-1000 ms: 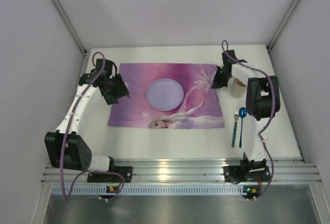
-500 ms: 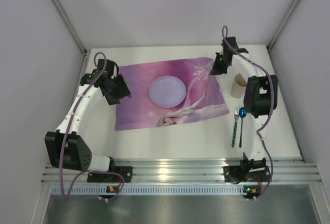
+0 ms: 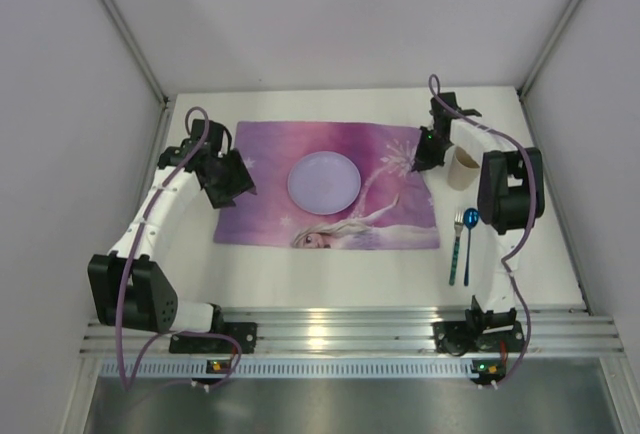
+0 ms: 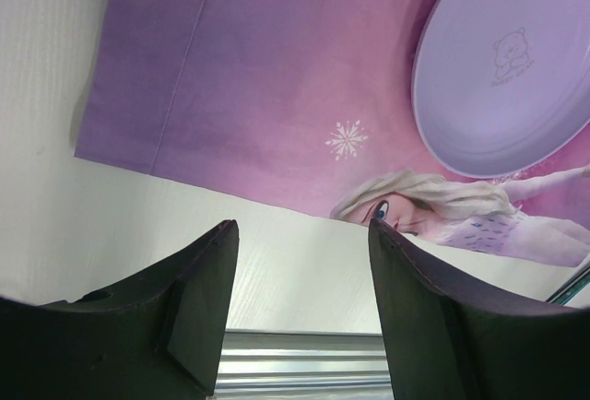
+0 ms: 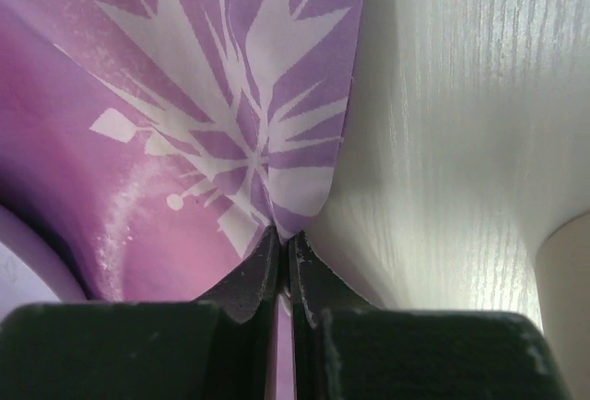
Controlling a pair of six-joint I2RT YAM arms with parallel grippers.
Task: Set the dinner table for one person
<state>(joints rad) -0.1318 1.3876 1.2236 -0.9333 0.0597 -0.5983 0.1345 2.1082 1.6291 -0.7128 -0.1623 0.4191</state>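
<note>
One edge of the placemat [image 3: 262,204] sits clamped in the right pincer [image 5: 284,241]; the left pincer [image 4: 302,230] hangs apart over the bench [image 3: 330,274].

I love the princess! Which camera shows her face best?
The left wrist view: the princess's face looks big and clear. The top view shows her face tiny; the right wrist view shows only the placemat's snowflake edge.
</note>
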